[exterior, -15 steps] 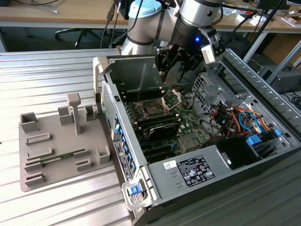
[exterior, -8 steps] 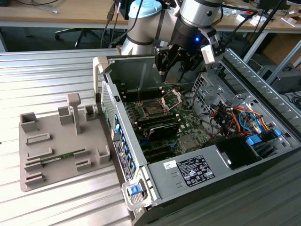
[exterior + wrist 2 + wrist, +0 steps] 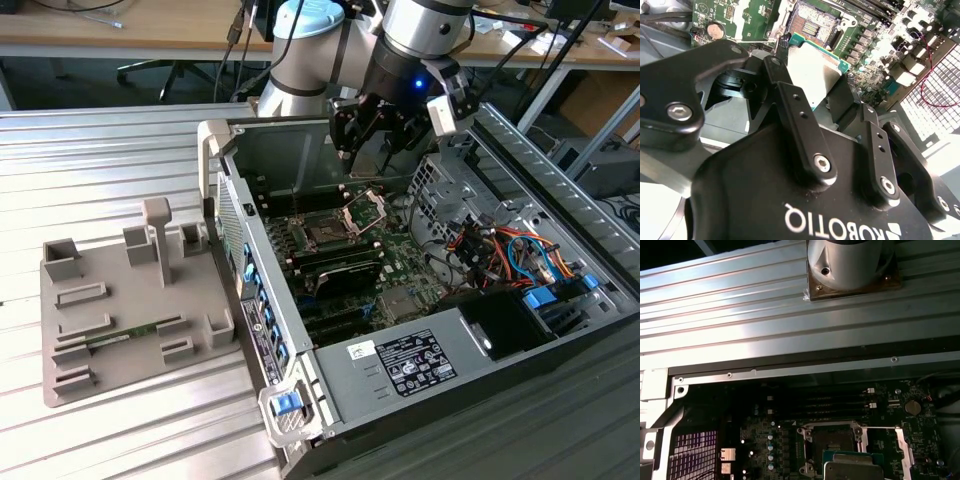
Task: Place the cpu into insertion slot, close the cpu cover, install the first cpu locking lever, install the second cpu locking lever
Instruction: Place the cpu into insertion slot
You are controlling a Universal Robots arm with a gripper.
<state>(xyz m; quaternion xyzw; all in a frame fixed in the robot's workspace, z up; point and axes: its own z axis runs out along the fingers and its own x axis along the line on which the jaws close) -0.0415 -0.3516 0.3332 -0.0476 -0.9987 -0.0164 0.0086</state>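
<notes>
My tool (image 3: 371,150) is clamped on the cpu (image 3: 815,62), above the open insertion slot (image 3: 812,22). Risk as I judge it: a skewed drop bends socket pins.

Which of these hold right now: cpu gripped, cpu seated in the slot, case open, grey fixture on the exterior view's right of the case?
1. The gripper is shut on the cpu. True.
2. The cpu sits in the insertion slot. False: the gripper holds it off the slot, which lies bare.
3. The computer case is open, its inside showing. True.
4. The grey fixture lies on the exterior view's right of the case. False: it lies on the left.
</notes>
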